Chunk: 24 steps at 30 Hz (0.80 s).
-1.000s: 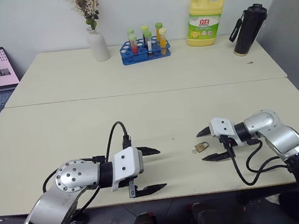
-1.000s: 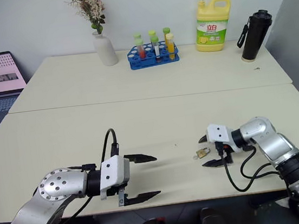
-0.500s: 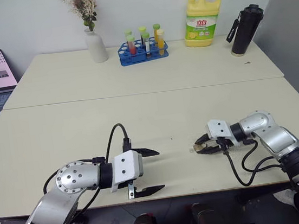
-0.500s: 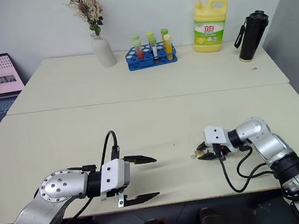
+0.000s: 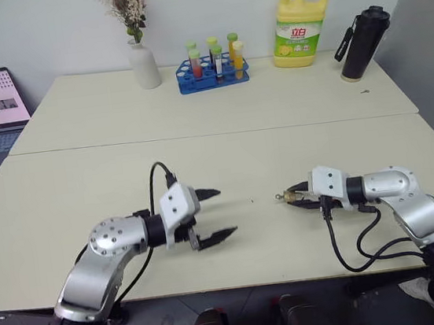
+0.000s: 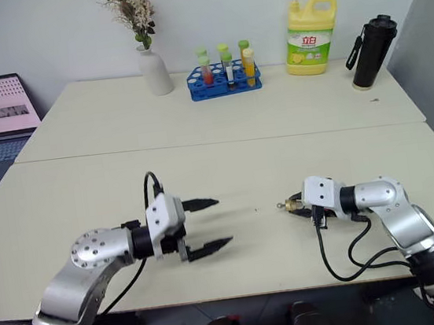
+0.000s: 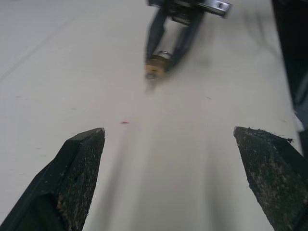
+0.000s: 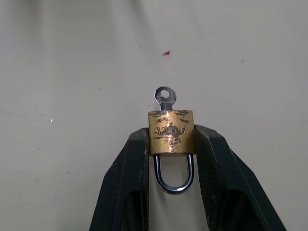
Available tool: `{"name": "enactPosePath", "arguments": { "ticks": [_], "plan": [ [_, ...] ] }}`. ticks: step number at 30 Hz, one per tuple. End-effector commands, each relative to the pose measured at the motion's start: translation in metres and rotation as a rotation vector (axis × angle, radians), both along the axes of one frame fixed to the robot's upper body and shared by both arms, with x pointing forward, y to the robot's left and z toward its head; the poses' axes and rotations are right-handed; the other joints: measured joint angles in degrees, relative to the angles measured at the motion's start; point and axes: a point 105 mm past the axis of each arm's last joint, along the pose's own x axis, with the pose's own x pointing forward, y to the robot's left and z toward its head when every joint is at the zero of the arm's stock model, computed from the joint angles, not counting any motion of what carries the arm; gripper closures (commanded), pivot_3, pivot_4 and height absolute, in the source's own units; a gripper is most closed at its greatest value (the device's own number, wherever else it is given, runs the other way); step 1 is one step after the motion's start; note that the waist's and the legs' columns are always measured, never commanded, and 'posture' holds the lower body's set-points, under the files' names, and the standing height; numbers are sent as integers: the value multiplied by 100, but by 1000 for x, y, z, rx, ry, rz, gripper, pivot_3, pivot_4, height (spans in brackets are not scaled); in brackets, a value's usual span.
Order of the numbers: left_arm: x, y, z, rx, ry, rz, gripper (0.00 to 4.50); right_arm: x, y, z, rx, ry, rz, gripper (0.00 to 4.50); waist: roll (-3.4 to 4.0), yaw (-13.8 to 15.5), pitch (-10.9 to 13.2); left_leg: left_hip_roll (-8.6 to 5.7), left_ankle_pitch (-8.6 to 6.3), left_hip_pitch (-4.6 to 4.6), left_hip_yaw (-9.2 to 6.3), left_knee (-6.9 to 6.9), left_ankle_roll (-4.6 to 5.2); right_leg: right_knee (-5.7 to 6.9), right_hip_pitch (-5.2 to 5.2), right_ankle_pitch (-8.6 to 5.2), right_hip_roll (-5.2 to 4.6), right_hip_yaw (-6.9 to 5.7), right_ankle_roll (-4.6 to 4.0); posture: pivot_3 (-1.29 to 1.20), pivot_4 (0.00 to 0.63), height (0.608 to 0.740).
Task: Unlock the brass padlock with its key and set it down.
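You closed the right gripper (image 8: 171,139) on the padlock (image 8: 171,131), key (image 8: 165,96) seated and facing the open left gripper (image 5: 211,215), ready for turning.

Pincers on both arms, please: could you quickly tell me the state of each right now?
Left pincer: open, holding nothing.
Right pincer: closed on the brass padlock, with the key sticking out of its body.
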Motion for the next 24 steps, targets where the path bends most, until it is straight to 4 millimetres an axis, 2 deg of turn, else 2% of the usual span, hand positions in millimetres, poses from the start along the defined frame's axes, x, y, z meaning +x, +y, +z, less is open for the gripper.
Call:
{"name": "enactPosePath", "arguments": {
  "ticks": [1,7,11,18,24],
  "plan": [
    [8,-7,24,-109,25,-10,0,1,5,42,-36,-368,-36,3564,0,-4,0,-3,0,-2,0,0,0,0,0,0,0,0,0,0,150,740],
    [24,-20,44,-133,39,-45,0,-12,17,62,-152,-768,14,3564,-1,-19,0,-6,1,1,5,0,-2,1,-2,0,4,1,2,0,150,740],
    [32,-31,52,-124,51,-70,0,-15,25,71,-165,-916,47,3564,-2,-17,0,-6,1,2,9,0,-3,2,-2,0,4,2,2,0,150,740],
    [49,-54,66,-144,91,-108,0,-14,38,79,-137,-1023,93,3564,-2,-14,0,-11,2,0,8,4,-3,3,0,1,5,3,1,0,150,740],
    [50,-57,68,-165,138,-128,0,-16,43,82,-109,-1051,111,3564,-2,-24,0,-7,2,-1,6,2,-3,3,-3,2,5,8,-2,0,150,740]
  ]
}}
